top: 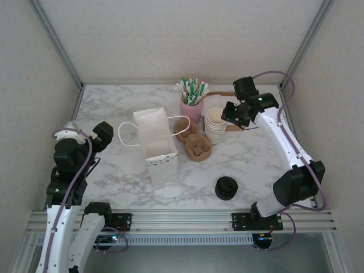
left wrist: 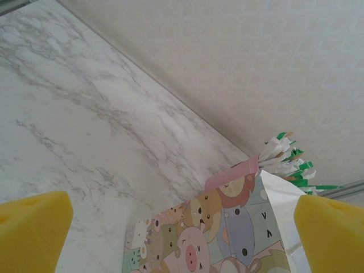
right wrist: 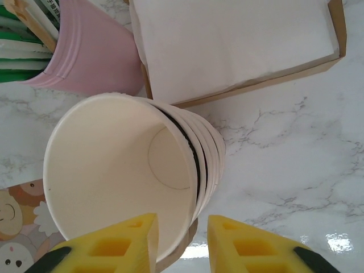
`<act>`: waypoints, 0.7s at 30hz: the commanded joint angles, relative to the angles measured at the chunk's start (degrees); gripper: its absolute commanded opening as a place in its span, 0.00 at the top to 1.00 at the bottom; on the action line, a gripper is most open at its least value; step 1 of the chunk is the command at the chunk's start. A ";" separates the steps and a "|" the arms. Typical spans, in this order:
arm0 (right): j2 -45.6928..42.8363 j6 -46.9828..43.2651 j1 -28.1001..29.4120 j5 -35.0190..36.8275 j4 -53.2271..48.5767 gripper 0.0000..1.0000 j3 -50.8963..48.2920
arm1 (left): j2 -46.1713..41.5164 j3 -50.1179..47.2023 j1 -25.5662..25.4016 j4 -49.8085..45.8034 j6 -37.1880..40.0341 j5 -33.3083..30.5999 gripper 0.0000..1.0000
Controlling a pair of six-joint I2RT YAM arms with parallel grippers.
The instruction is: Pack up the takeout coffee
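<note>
Beside the bag: takeout coffee carrier (top: 193,140) sits on the marble table (top: 114,108), just right of the white paper bag (top: 156,145) and outside it; its wells look empty.
Bag: upright, mouth open, nothing visibly packed.
Right gripper (right wrist: 182,242): 2 yellow fingers (right wrist: 114,247) straddle the wall of the top cup on the cup stack (right wrist: 114,165), 1 inside and 1 outside; the gap is narrow, but I cannot tell if they pinch yet.
Left gripper (top: 104,135): spread wide, empty, left of the bag.
Black lid (top: 226,187): alone near the front edge.
Done: nothing packed, by my reading.
Left: likely a cup into the carrier, then the carrier into the bag.
</note>
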 commanded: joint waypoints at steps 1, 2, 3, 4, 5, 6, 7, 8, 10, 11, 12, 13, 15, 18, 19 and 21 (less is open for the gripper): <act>1.54 -0.13 0.50 -0.51 -0.94 0.73 1.98 | -0.80 -0.81 0.55 0.16 -0.99 -0.94 0.00; 1.89 -0.25 0.51 -0.60 -1.06 0.74 2.28 | -0.82 -0.82 0.54 0.12 -0.98 -1.05 0.00; 2.17 -0.26 0.58 -0.51 -1.25 0.74 2.46 | -0.85 -0.79 0.57 0.04 -0.98 -1.18 0.00; 2.24 -0.37 0.59 -0.47 -1.23 0.74 2.56 | -0.90 -0.77 0.57 0.01 -0.98 -1.28 0.00; 2.28 -0.36 0.60 -0.32 -1.07 0.74 2.56 | -0.86 -0.82 0.55 -0.10 -0.99 -1.43 0.00; 2.26 -0.34 0.60 -0.12 -0.97 0.74 2.47 | -0.97 -0.74 0.62 -0.08 -0.90 -1.38 0.00; 2.28 -0.37 0.60 -0.08 -0.99 0.76 2.35 | -1.06 -0.74 0.59 -0.06 -0.95 -1.38 0.00; 2.37 -0.57 0.60 -0.15 -0.89 0.80 2.27 | -1.08 -0.82 0.54 -0.17 -0.93 -1.38 0.00; 2.54 -0.70 0.60 -0.05 -0.95 0.84 2.34 | -1.25 -0.81 0.54 -0.20 -0.91 -1.46 0.00; 2.62 -0.68 0.61 -0.01 -0.95 0.84 2.43 | -1.31 -0.78 0.56 -0.25 -0.82 -1.50 0.00; 2.63 -0.79 0.60 -0.05 -0.93 0.84 2.49 | -1.34 -0.74 0.54 -0.34 -0.82 -1.61 0.00; 2.55 -0.85 0.61 0.08 -0.85 0.84 2.49 | -1.34 -0.78 0.55 -0.37 -0.82 -1.68 0.00; 2.46 -0.90 0.60 0.03 -0.76 0.85 2.38 | -1.34 -0.89 0.54 -0.32 -0.78 -1.73 0.00; 2.37 -0.98 0.60 -0.06 -0.74 0.86 2.30 | -1.34 -0.91 0.54 -0.44 -0.82 -1.73 0.00; 2.30 -1.07 0.64 0.01 -0.73 0.89 2.37 | -1.34 -0.91 0.57 -0.42 -0.78 -1.81 0.00; 2.15 -1.16 0.64 -0.06 -0.79 0.90 2.56 | -1.34 -0.91 0.59 -0.45 -0.82 -1.90 0.00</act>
